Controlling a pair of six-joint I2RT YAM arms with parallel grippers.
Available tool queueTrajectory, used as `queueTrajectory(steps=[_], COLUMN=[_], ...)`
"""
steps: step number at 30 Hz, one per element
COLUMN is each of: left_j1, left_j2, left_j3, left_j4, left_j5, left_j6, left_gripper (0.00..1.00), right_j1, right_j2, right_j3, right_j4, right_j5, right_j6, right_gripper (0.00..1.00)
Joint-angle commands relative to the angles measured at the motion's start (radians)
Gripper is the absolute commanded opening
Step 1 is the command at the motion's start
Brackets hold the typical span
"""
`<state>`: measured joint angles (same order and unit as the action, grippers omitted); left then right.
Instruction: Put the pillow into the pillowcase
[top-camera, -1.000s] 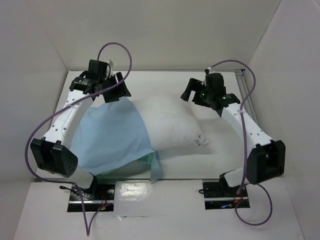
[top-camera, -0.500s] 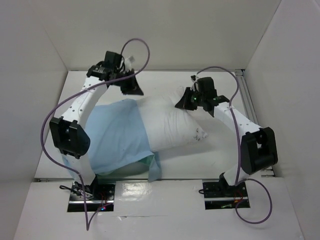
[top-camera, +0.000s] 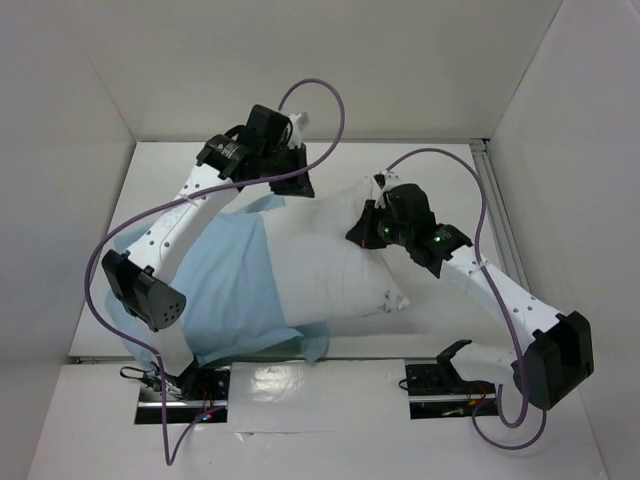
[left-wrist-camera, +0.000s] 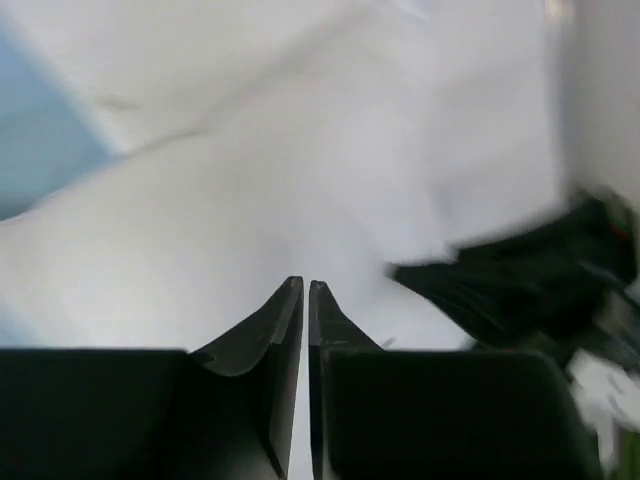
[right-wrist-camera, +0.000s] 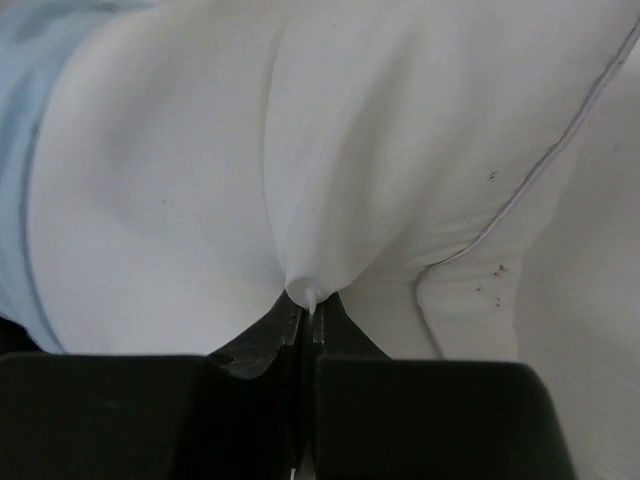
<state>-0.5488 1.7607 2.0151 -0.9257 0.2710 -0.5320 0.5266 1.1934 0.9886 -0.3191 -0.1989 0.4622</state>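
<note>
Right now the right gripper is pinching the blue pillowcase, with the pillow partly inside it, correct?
No. The right gripper pinches the white pillow, not the pillowcase, as the right wrist view shows. The pillow is indeed partly inside the pillowcase.

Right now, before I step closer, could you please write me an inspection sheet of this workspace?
Surface: white table, mostly under the bedding.
Job's things: the pillow is bunched and held up at its right part by the right gripper. The light blue pillowcase covers its left part; the right part is uncovered.
Clutter: nothing seen.
Hands: the left hand is shut over the pillow, with nothing seen between its fingers; that view is blurred. The right hand is shut on a pinched fold of the pillow.
Cables: a left purple cable and a right purple cable loop above the arms.
Surroundings: white walls on three sides.
</note>
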Motion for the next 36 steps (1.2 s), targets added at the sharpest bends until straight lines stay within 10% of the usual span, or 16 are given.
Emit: queueTrajectory(steps=[1,4,13,21,31,36], left_j1=[0.056,0.085,0.085,0.085,0.132,0.132], left_j2=[-0.007,-0.020,-0.010,0.036,0.014,0.014], left_j3=[-0.047,-0.084,-0.165,-0.222,-0.142,-0.090], left_j4=[-0.091,-0.091,-0.147,-0.206,-0.206,-0.182], left_j5=[-0.488,-0.562,-0.580,-0.527,-0.607,-0.500], left_j6=[-0.075,-0.103,-0.066,-0.036,-0.037,-0.005], left_gripper=[0.25,0.69,0.73,0.63,0.02,0.00], right_j1=[0.039,0.049,0.049,0.049,0.049,0.049], right_j2=[-0.017,-0.026,-0.008,0.011,0.020,0.029], right_j3=[-0.051,-0.051,-0.051,-0.051,-0.051,-0.051], right_j4=[-0.023,-0.037,-0.049,-0.060,-0.060,-0.060], right_j5=[0.038,0.067,0.099,0.118,0.118,0.118], right_j6=[0.027,0.016,-0.011,-0.011,-0.011,-0.020], right_gripper=[0.00,0.00,0.00,0.00,0.00,0.00])
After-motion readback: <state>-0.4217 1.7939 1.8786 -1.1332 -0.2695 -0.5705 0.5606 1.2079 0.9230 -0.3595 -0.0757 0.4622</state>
